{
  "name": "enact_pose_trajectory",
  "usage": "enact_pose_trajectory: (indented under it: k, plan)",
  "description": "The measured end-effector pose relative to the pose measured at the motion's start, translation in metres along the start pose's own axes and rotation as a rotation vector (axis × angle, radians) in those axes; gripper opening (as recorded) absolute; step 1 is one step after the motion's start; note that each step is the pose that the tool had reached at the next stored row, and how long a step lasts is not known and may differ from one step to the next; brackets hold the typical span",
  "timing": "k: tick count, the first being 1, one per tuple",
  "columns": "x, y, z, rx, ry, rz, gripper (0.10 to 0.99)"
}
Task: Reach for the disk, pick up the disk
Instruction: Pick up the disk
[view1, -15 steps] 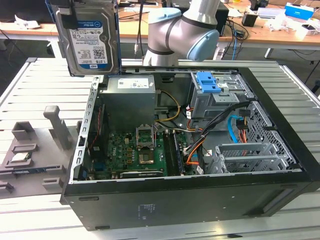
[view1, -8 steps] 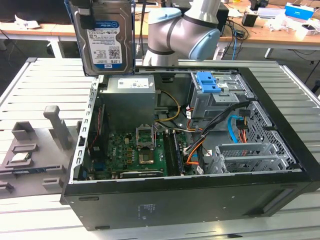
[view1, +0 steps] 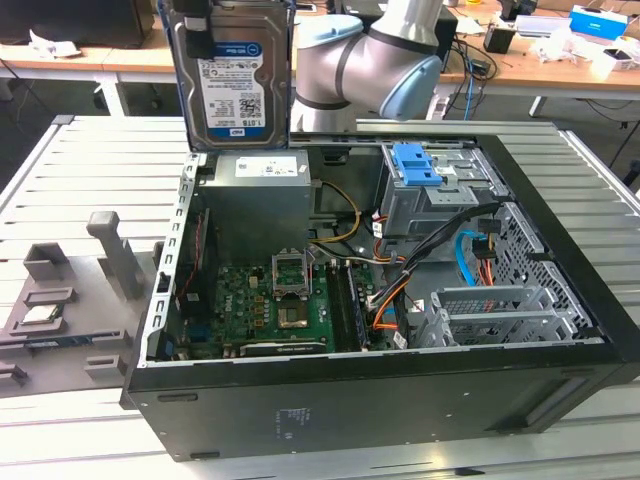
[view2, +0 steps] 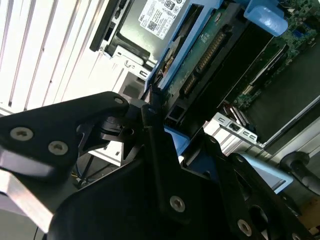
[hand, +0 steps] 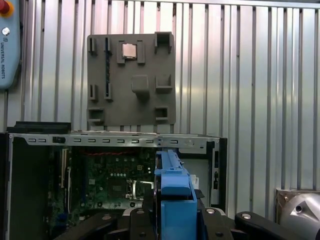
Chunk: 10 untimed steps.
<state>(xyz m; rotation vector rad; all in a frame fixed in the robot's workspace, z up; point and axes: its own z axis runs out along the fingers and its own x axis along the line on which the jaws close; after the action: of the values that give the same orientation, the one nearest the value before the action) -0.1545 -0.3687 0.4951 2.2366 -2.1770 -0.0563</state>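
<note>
Our tool (hand: 175, 216) clamps the disk (view1: 232, 45) above the open case (view1: 350, 405); the exterior view shows its label (view1: 236, 100), the second wrist view its circuitry (view2: 210, 50).

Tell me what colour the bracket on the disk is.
Blue; the bracket shows best in the first wrist view.

tally at the computer case: one of everything

one computer case (view1: 400, 410), lying open. above it, one disk (view1: 232, 85). inside it, one blue caddy (view1: 416, 165), one motherboard (view1: 250, 300) and one power supply (view1: 255, 190). beside it, on the exterior view's left, one grey tray (view1: 100, 345) with one chip (view1: 40, 313). behind it, one arm (view1: 370, 55).
</note>
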Motion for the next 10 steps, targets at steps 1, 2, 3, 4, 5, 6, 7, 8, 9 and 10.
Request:
enact_pose_trajectory:
  k: [1, 2, 3, 4, 5, 6, 7, 8, 9, 10]
  plan:
    - [0.0, -0.0023, -0.0001, 0.0, 0.0, 0.0, 0.369]
    - [0.0, -0.0055, -0.0002, 0.0, 0.0, 0.0, 0.369]
    - [0.0, -0.0075, -0.0003, 0.0, 0.0, 0.0, 0.369]
    - [0.0, -0.0094, -0.0004, 0.0, 0.0, 0.0, 0.369]
    - [0.0, -0.012, -0.0005, 0.0, 0.0, 0.0, 0.369]
    - [0.0, -0.0141, -0.0006, 0.0, 0.0, 0.0, 0.369]
    - [0.0, -0.0171, -0.0007, 0.0, 0.0, 0.0, 0.369]
    - [0.0, -0.0203, -0.0008, 0.0, -0.0001, 0.0, 0.369]
    - [0.0, -0.0229, -0.0009, 0.0, 0.0, 0.0, 0.369]
    - [0.0001, -0.0248, -0.001, 0.0, 0.0, 0.0, 0.369]
